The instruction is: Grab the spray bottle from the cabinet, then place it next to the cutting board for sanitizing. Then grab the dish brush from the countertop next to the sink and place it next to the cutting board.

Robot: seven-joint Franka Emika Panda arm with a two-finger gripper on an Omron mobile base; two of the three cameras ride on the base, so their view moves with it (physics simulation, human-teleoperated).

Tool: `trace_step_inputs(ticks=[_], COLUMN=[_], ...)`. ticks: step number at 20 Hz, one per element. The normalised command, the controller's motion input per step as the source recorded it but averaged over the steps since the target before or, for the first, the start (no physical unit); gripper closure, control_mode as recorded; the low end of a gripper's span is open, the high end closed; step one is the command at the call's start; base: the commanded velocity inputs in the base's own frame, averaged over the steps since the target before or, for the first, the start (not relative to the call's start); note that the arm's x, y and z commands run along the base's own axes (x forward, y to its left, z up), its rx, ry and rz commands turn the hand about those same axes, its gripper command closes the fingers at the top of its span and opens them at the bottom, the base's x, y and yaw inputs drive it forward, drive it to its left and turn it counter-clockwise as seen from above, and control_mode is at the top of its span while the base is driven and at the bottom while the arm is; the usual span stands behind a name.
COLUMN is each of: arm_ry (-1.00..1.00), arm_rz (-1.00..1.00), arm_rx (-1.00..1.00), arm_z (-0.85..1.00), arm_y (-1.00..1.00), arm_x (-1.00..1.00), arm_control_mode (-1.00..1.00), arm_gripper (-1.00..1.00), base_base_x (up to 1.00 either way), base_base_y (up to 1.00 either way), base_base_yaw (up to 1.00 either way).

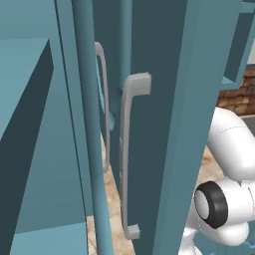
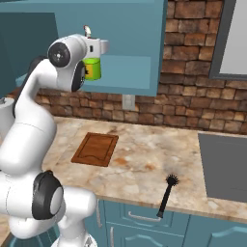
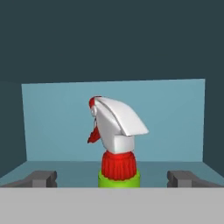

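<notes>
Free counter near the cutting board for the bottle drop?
Bare countertop lies right of the cutting board, up to the sink, and behind it toward the brick wall. The front edge is tighter: the dish brush lies there, overhanging.

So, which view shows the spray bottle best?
The hand view: the spray bottle stands centred and close, white trigger head and red collar sharp, between the open gripper tips. In the right base view its green body shows small inside the cabinet, partly behind the arm. The left base view gives cabinet doors.
</notes>
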Motion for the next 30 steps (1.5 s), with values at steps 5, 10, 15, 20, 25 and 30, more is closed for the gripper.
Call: trace_step_inputs(ticks=[5,10,15,20,25,30], arm_ry=[0.00,0.00,0.00,0.00,0.00,0.00], arm_rz=[0.00,0.00,0.00,0.00,0.00,0.00], arm_rx=[0.00,0.00,0.00,0.00,0.00,0.00], arm_z=[-0.04,-0.07,-0.04,0.00,-0.02,-0.03], arm_y=[0.00,-0.01,0.00,0.00,0.00,0.00], arm_x=[0.24,0.01,0.02,0.00,-0.06,-0.39], arm_control_mode=[-1.00,-1.00,-1.00,-1.00,-1.00,-1.00], arm_gripper=[-1.00,-1.00,1.00,1.00,1.00,1.00], base_base_x=[0.00,0.00,0.00,0.00,0.00,0.00], base_base_y=[0.00,0.00,0.00,0.00,0.00,0.00], base_base_yaw=[0.00,0.00,0.00,0.00,0.00,0.00])
